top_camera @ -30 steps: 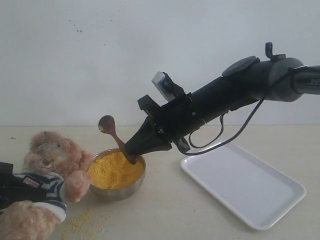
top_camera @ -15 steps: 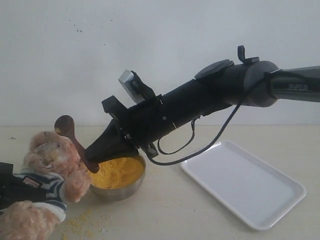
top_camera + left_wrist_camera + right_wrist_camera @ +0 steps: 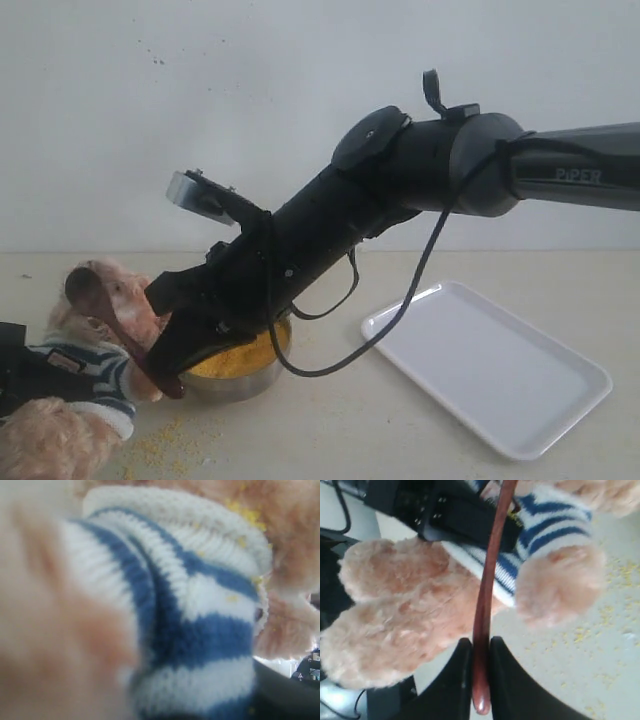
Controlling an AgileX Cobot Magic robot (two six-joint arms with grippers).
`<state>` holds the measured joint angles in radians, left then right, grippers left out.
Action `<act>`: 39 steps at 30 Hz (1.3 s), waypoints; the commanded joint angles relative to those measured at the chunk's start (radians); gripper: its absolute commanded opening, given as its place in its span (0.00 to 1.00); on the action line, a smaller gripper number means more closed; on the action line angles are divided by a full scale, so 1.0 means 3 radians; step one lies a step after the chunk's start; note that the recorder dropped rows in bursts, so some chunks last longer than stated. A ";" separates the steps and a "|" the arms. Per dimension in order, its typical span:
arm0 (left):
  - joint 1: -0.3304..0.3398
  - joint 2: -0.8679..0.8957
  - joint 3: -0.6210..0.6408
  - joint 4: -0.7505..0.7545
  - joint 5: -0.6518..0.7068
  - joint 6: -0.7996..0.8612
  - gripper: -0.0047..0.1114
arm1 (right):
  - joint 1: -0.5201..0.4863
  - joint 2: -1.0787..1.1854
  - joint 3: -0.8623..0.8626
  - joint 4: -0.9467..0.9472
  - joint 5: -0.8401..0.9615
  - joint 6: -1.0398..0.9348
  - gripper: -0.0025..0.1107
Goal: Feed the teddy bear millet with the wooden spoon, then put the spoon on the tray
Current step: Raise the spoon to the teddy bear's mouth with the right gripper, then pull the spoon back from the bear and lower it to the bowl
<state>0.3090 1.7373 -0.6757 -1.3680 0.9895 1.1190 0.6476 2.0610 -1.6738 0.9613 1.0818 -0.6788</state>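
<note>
Soft, even light; close-up teddy bear [image 3: 200, 630] blurred

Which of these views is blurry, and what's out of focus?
Left wrist view: badly blurred, the bear too close, its fur nearest the lens a smear. Right wrist view: spoon fairly sharp, the bear's fur slightly soft. Exterior view: sharp, evenly lit, no glare on the tray.

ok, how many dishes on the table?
2. A steel bowl of millet beside the teddy bear, partly hidden by the right arm; a white tray further right. No others visible.
</note>
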 commanded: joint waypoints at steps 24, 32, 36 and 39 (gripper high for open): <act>-0.0014 -0.0012 0.0009 -0.0076 0.0089 -0.0001 0.07 | 0.0291 -0.0539 -0.0004 -0.1713 -0.0519 0.0367 0.02; -0.0014 -0.0012 0.0009 -0.0251 0.0089 0.0014 0.07 | -0.0165 -0.0838 0.0130 -0.1865 0.0464 0.0812 0.02; -0.0014 -0.0012 0.0009 -0.0404 0.0043 0.0142 0.07 | -0.0316 -0.0878 0.0383 -0.1849 0.0464 0.0960 0.02; -0.0014 -0.0012 0.0009 -0.0566 -0.0096 0.0458 0.07 | -0.0336 -0.0878 0.0604 -0.1794 0.0464 0.1084 0.02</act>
<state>0.3090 1.7373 -0.6734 -1.4733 0.9796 1.1706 0.5542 1.8103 -1.5436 0.4075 1.2148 -0.3877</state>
